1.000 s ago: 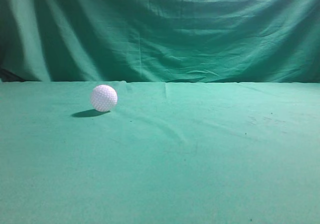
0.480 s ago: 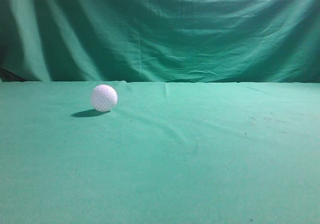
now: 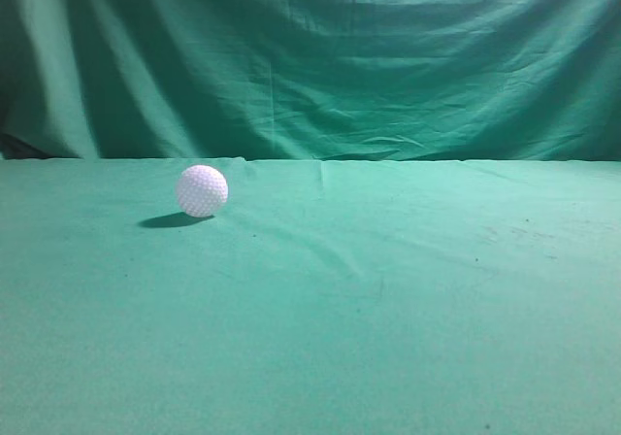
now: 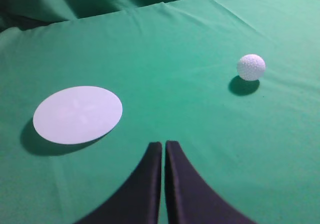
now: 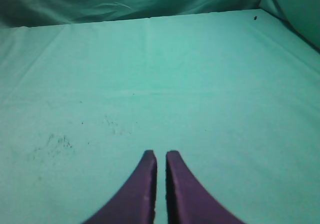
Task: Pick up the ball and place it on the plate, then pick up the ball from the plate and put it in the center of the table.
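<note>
The golf ball (image 4: 250,66) sits upper left, paper plate (image 4: 77,114) left, both fingers (image 4: 152,184) pairs clenched empty above the desk (image 4: 190,104), awaiting pickup.

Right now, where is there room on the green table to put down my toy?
The table is bare across its middle and right, everything right of the ball. The left wrist view shows open cloth between the plate and the ball too. Nothing is crowded; only the plate and ball take up space, both on the left.
</note>
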Controlling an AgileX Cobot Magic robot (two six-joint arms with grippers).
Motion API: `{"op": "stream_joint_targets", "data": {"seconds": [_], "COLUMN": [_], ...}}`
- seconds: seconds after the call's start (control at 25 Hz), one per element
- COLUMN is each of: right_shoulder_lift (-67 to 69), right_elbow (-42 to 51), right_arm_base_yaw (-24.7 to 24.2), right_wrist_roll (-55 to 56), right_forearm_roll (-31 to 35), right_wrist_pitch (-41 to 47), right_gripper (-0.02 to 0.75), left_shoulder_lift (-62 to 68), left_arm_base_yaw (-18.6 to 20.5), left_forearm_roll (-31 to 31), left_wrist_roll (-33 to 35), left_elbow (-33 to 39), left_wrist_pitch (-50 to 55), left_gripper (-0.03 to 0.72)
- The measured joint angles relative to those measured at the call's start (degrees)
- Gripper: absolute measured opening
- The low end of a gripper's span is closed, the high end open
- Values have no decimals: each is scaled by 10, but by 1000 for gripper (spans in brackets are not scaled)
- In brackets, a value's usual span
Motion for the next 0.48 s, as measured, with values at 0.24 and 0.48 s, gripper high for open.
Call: {"op": "stream_joint_targets", "data": {"seconds": [0.24,0.48], "right_shoulder_lift": [0,0], "right_elbow": [0,0], "right_arm_base_yaw": [0,0], "right_wrist_roll": [0,0], "right_forearm_roll": [0,0], "right_wrist_pitch": [0,0], "right_gripper": [80,80], "left_shoulder_lift": [0,0], "left_arm_base_yaw": [0,0], "left_forearm_roll": [0,11], "left_wrist_roll": [-22,-25], "left_elbow": [14,14], "left_wrist_pitch": [-10,-2], "left_gripper": [0,0]}}
